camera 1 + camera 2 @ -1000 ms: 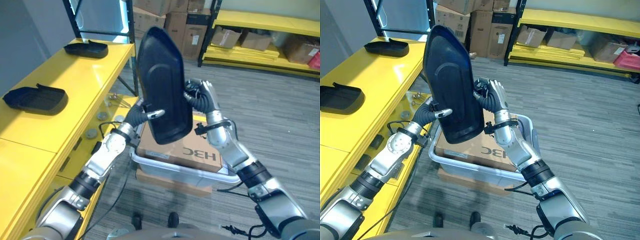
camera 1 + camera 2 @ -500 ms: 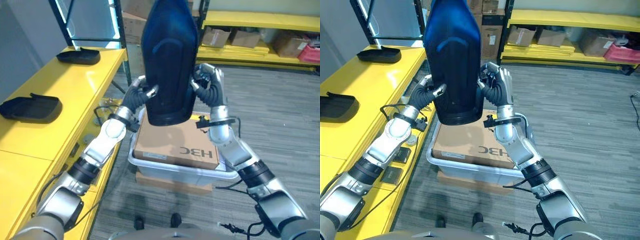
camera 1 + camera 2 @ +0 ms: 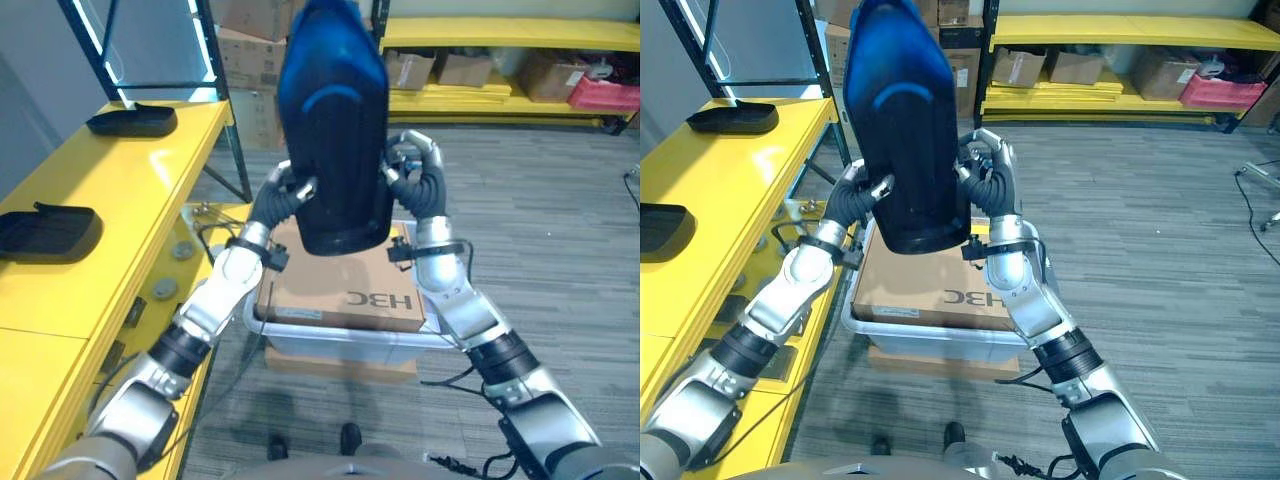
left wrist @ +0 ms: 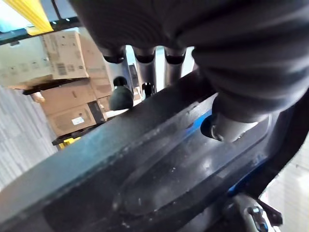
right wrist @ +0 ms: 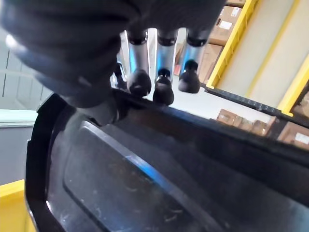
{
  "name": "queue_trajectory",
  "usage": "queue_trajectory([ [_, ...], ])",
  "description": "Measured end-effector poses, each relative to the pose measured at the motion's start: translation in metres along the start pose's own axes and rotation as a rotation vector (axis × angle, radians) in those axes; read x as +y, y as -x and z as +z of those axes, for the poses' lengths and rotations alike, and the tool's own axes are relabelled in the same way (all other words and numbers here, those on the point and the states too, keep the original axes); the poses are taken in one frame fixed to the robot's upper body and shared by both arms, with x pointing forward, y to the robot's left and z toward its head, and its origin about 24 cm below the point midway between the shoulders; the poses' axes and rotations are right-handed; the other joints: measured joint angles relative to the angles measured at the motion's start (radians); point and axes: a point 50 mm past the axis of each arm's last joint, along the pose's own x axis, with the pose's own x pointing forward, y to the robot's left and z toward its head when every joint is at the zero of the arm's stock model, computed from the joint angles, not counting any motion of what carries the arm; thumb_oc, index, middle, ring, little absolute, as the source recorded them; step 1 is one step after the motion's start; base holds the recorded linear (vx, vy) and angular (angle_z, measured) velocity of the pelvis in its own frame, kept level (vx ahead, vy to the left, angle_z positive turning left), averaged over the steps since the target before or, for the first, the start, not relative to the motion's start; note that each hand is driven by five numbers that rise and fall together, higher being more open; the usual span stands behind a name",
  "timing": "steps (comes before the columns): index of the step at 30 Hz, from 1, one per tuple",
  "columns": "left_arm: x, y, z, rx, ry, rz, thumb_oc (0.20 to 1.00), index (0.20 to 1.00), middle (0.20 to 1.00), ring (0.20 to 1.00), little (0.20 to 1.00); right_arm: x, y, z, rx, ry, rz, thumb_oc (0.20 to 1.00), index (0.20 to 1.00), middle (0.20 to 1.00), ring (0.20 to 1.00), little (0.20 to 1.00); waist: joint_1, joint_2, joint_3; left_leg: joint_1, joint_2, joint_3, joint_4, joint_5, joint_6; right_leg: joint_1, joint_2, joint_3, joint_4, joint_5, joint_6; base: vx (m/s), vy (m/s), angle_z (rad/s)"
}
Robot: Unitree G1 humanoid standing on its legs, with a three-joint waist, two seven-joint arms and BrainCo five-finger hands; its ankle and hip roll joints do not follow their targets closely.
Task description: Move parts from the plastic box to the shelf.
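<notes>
Grey carpet floor (image 3: 560,230), yellow shelf (image 3: 120,190) along robot's left, yellow racking (image 3: 1110,30) with cardboard boxes (image 3: 250,60) at far side of room. Large black moulded part (image 3: 335,130) held upright between both robot hands, raised above clear plastic box (image 3: 940,335), not touching it; narrow end up, broad rounded end down, blue sheen on facing surface. Left robot hand (image 3: 285,195) on part's left edge, fingers curled behind rim, thumb (image 4: 227,123) pressed on facing side, seen in left wrist view. Right robot hand (image 3: 985,180) on part's right edge, fingers (image 5: 161,89) hooked over rim with dark tips on edge, thumb on opposite face, seen in right wrist view. Both robot hands clamped on part, one on each side at roughly same height. Plastic box on floor directly below part, resting on flat cardboard sheet (image 3: 340,362); brown cardboard carton (image 3: 340,290) inside it, filling most of the opening. Two smaller black parts on shelf top: one (image 3: 50,232) near, one (image 3: 130,122) farther back, well apart from each other. Small round metal pieces (image 3: 180,250) on lower shelf level, beside left forearm. Person's shoes (image 3: 310,442) at bottom edge of eye views.
</notes>
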Motion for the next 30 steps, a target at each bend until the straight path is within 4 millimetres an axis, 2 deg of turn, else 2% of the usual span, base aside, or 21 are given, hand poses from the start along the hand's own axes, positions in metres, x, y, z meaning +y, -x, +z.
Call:
queue_trajectory([
  [1,0.001,0.014,-0.013,0.051,0.001,0.033,0.200,0.200,0.200,0.200,0.200,0.008,0.011,-0.002,0.030,-0.031,0.055,1.000,1.000,1.000,1.000,1.000,0.010,0.000,0.000,0.000,0.000,-0.007,0.001,0.001,-0.002,-0.002,0.000,-0.013,0.000,-0.003,-0.004,-0.07,-0.053,0.20],
  [4,0.010,0.031,-0.025,0.083,-0.042,0.093,0.200,0.200,0.200,0.200,0.200,0.015,0.024,-0.006,0.063,-0.063,0.118,1.000,1.000,1.000,1.000,1.000,0.055,0.000,0.001,-0.004,0.002,-0.028,0.002,0.007,0.000,0.002,0.001,-0.028,0.000,-0.005,-0.006,-0.06,-0.043,0.18],
  [7,0.037,0.048,-0.031,0.090,-0.116,0.204,0.200,0.200,0.200,0.200,0.200,0.017,0.038,-0.008,0.082,-0.085,0.143,1.000,1.000,1.000,1.000,1.000,0.076,0.000,0.002,-0.002,0.002,-0.043,0.001,0.005,-0.004,0.015,0.000,-0.050,-0.001,-0.013,-0.005,-0.03,-0.028,0.22],
  [9,0.061,0.056,-0.032,0.093,-0.172,0.302,0.200,0.200,0.200,0.200,0.200,0.014,0.041,-0.006,0.079,-0.095,0.133,1.000,1.000,1.000,1.000,1.000,0.090,-0.001,0.003,-0.005,0.002,-0.054,0.000,-0.001,-0.003,0.016,-0.001,-0.059,-0.002,-0.017,-0.001,-0.03,-0.024,0.17],
  [10,0.080,0.063,-0.031,0.086,-0.224,0.393,0.200,0.200,0.200,0.200,0.200,0.008,0.041,-0.008,0.085,-0.110,0.106,1.000,1.000,1.000,1.000,1.000,0.103,-0.003,0.004,-0.010,0.001,-0.060,0.000,0.001,-0.003,0.016,-0.002,-0.067,-0.001,-0.017,-0.001,-0.03,-0.027,0.14],
  [11,0.086,0.065,-0.030,0.076,-0.236,0.414,0.200,0.200,0.200,0.200,0.200,0.005,0.041,-0.009,0.094,-0.110,0.090,1.000,1.000,1.000,1.000,1.000,0.108,-0.004,0.004,-0.010,0.001,-0.063,0.000,0.001,-0.003,0.016,-0.003,-0.070,-0.002,-0.018,0.000,-0.02,-0.024,0.14],
  [15,0.097,0.079,-0.023,0.018,-0.273,0.500,0.200,0.200,0.200,0.200,0.200,-0.011,0.055,-0.023,0.195,-0.142,0.028,1.000,1.000,1.000,1.000,1.000,0.114,-0.013,0.010,-0.014,-0.002,-0.076,0.000,0.003,-0.003,0.017,-0.006,-0.082,-0.002,-0.021,0.003,-0.02,-0.024,0.09],
  [19,0.104,0.089,-0.021,-0.017,-0.312,0.526,0.200,0.200,0.200,0.200,0.200,-0.015,0.073,-0.037,0.329,-0.206,0.035,1.000,1.000,1.000,1.000,1.000,0.105,-0.022,0.022,-0.014,-0.001,-0.077,0.000,0.005,-0.006,0.017,-0.005,-0.082,-0.002,-0.023,0.002,-0.01,-0.002,0.00],
  [20,0.110,0.102,-0.013,-0.051,-0.339,0.535,0.200,0.200,0.200,0.200,0.200,-0.024,0.096,-0.051,0.461,-0.237,0.048,1.000,1.000,1.000,1.000,1.000,0.094,-0.028,0.031,-0.015,-0.001,-0.077,0.000,0.006,-0.006,0.016,-0.005,-0.082,0.000,-0.023,0.002,-0.05,-0.006,0.00],
  [22,0.117,0.118,0.000,-0.092,-0.367,0.545,0.200,0.200,0.200,0.200,0.200,-0.036,0.126,-0.066,0.617,-0.250,0.045,1.000,1.000,1.000,1.000,1.000,0.097,-0.030,0.038,-0.018,-0.001,-0.078,0.000,0.004,-0.004,0.019,-0.006,-0.083,0.000,-0.026,0.001,-0.05,0.007,0.01],
  [24,0.123,0.132,0.014,-0.132,-0.395,0.569,0.200,0.200,0.200,0.200,0.200,-0.039,0.163,-0.082,0.808,-0.269,0.088,1.000,1.000,1.000,1.000,1.000,0.098,-0.029,0.046,-0.019,-0.002,-0.082,-0.001,-0.002,-0.008,0.022,-0.006,-0.088,0.000,-0.031,-0.001,-0.06,0.015,0.09],
  [25,0.126,0.136,0.021,-0.166,-0.403,0.586,0.200,0.200,0.200,0.200,0.200,-0.036,0.198,-0.094,0.966,-0.286,0.133,1.000,1.000,1.000,1.000,1.000,0.107,-0.025,0.053,-0.024,-0.002,-0.092,-0.001,-0.004,-0.012,0.026,-0.007,-0.104,0.001,-0.035,-0.001,-0.04,0.006,0.26],
  [27,0.129,0.137,0.025,-0.194,-0.407,0.607,0.200,0.200,0.200,0.200,0.200,-0.024,0.240,-0.107,1.159,-0.302,0.200,1.000,1.000,1.000,1.000,1.000,0.115,-0.025,0.059,-0.026,-0.003,-0.122,-0.001,-0.004,-0.013,0.037,-0.007,-0.131,0.001,-0.040,-0.001,-0.02,-0.007,0.42],
  [29,0.132,0.143,0.027,-0.204,-0.406,0.644,0.200,0.200,0.200,0.200,0.200,-0.009,0.276,-0.111,1.309,-0.341,0.236,1.000,1.000,1.000,1.000,1.000,0.148,-0.016,0.072,-0.032,-0.003,-0.140,-0.001,-0.006,-0.011,0.046,-0.008,-0.161,0.001,-0.047,0.000,-0.03,0.017,0.48],
  [30,0.133,0.148,0.027,-0.200,-0.407,0.655,0.200,0.200,0.200,0.200,0.200,-0.005,0.288,-0.112,1.356,-0.364,0.221,1.000,1.000,1.000,1.000,1.000,0.154,-0.017,0.081,-0.035,0.000,-0.134,-0.001,-0.011,-0.017,0.055,-0.013,-0.194,0.001,-0.046,-0.002,-0.04,0.045,0.69],
])
